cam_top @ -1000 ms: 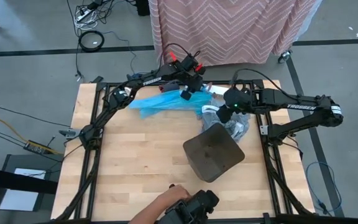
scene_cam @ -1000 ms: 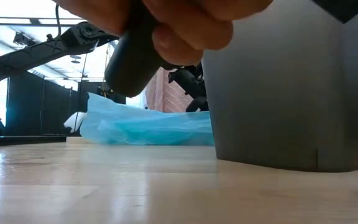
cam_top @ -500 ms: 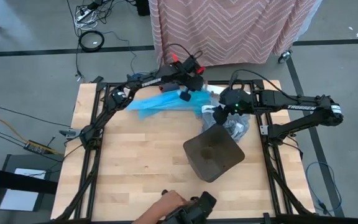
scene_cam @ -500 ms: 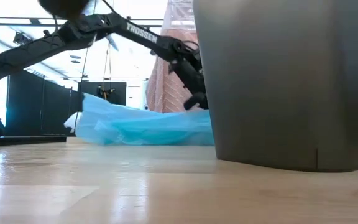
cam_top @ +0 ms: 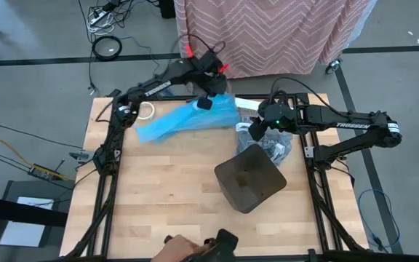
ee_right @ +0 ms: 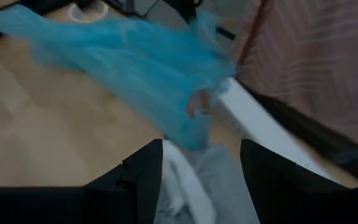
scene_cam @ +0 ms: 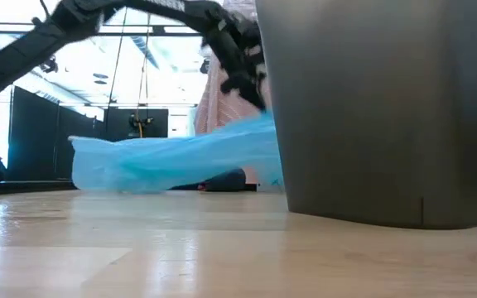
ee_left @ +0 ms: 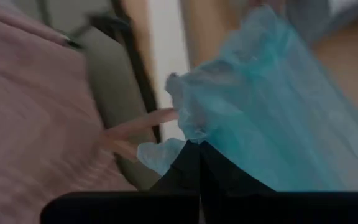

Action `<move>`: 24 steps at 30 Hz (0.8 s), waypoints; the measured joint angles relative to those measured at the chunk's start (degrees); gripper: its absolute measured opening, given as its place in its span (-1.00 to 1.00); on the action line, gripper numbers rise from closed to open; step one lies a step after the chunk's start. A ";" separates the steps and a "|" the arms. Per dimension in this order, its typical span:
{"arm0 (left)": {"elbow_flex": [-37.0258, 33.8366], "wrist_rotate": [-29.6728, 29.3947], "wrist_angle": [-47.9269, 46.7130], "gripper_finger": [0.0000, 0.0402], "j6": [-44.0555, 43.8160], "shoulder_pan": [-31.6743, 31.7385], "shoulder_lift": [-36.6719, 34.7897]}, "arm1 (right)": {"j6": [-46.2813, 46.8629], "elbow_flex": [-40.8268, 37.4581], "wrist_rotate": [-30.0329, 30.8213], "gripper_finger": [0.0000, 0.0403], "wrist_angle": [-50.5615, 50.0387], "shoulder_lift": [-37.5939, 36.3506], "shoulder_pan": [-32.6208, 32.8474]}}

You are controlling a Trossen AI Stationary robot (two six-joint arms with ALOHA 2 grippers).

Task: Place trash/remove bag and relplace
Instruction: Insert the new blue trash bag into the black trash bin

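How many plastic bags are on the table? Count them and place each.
2. The blue bag hangs from the left end effector at the back; the grey bag lies crumpled behind the bin. Others may be hidden.

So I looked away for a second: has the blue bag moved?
Yes. The left gripper, shut on the blue bag, has lifted one end and dragged it away from the dark bin, toward the white tape roll.

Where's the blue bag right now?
The blue bag is at the table's far edge in the high view, stretched from the white tape roll toward the grey bag, its right end pinched by the left gripper.
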 joint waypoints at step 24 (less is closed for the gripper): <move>3.89 6.58 -10.97 -1.00 -20.52 -0.91 -34.62 | -25.39 0.00 10.04 0.27 16.00 -3.31 3.11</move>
